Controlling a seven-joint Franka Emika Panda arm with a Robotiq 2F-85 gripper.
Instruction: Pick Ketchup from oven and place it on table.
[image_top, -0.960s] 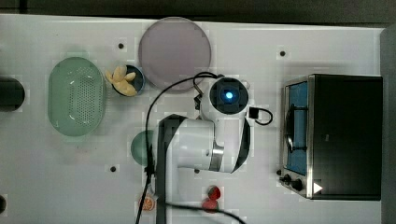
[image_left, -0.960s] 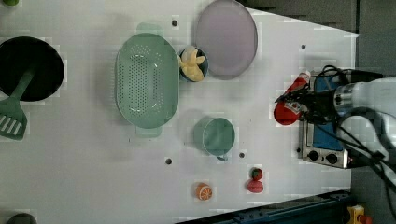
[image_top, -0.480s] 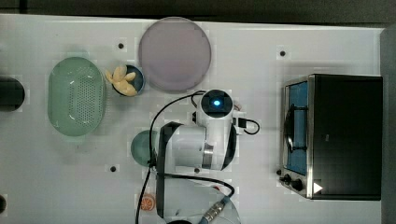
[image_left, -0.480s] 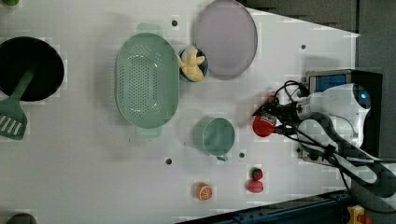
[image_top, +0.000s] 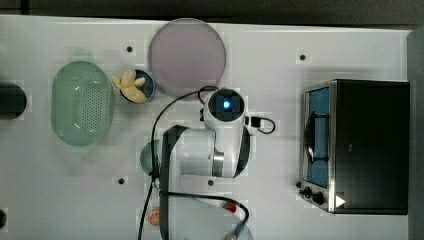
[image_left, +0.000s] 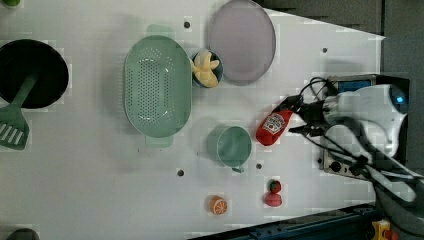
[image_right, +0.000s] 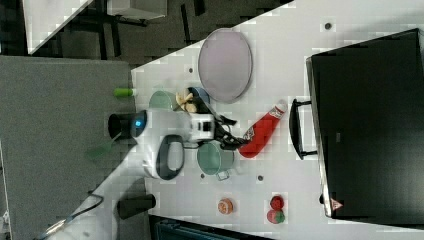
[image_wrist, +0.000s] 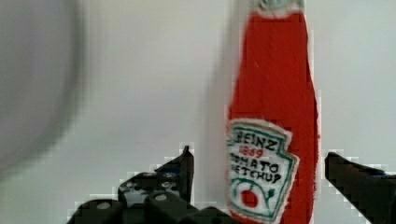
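Note:
The Ketchup (image_wrist: 273, 116), a red bottle with a white label, lies on the white table (image_top: 280, 60) between the teal mug and the oven (image_top: 367, 145). My gripper (image_wrist: 258, 154) is open, one dark finger on each side of the labelled body with a gap at both sides. In the left view the Ketchup (image_left: 272, 127) lies just off the gripper (image_left: 300, 117). In the right view the Ketchup (image_right: 260, 132) points its white cap toward the oven (image_right: 365, 120), with the gripper (image_right: 231, 140) at its wide end. In the top view my arm covers the bottle.
A teal mug (image_left: 232, 146) stands close to the bottle. A pale-purple plate (image_top: 188, 56), a green colander (image_top: 81, 102) and a small bowl of yellow pieces (image_top: 131, 86) sit farther off. Two strawberries (image_left: 273, 192) and an orange half (image_left: 218, 204) lie near the table edge.
My arm lowered the Ketchup toward the table. The jaws opened and the bottle now lies loose on the table.

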